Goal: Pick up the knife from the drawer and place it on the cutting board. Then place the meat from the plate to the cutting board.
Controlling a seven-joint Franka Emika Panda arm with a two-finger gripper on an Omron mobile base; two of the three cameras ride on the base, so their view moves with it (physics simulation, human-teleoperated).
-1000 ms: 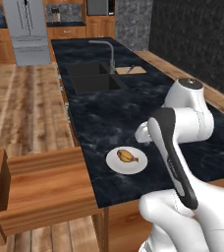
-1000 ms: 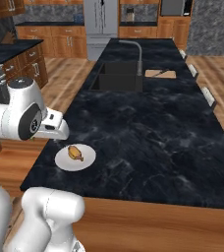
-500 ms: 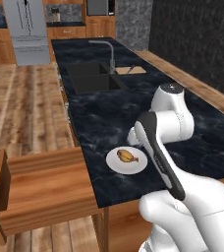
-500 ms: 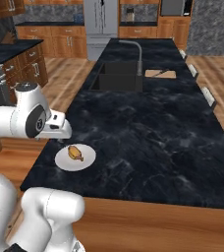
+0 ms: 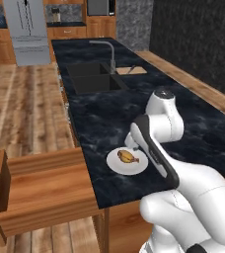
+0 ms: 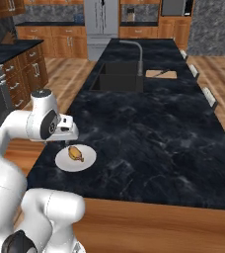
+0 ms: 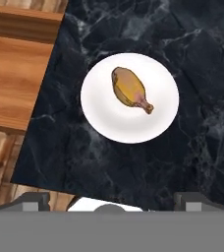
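Swung lower toward the counter edge, the empty wide-open gripper (image 7: 111,199) hangs above the brown-golden drumstick-shaped meat (image 7: 128,89) lying diagonally on the round white plate (image 7: 155,123), thin bone end pointing away from the reddish-brown wooden drawer (image 7: 11,78).

No readable text, label, brand name, number or sign is found in any of the views. The plate (image 7: 129,98), the dark marble counter (image 6: 154,138), the wooden drawer (image 5: 45,190) and the refrigerator (image 5: 24,24) at the back of the kitchen are all rendered as plain surfaces, with nothing printed or written on them.
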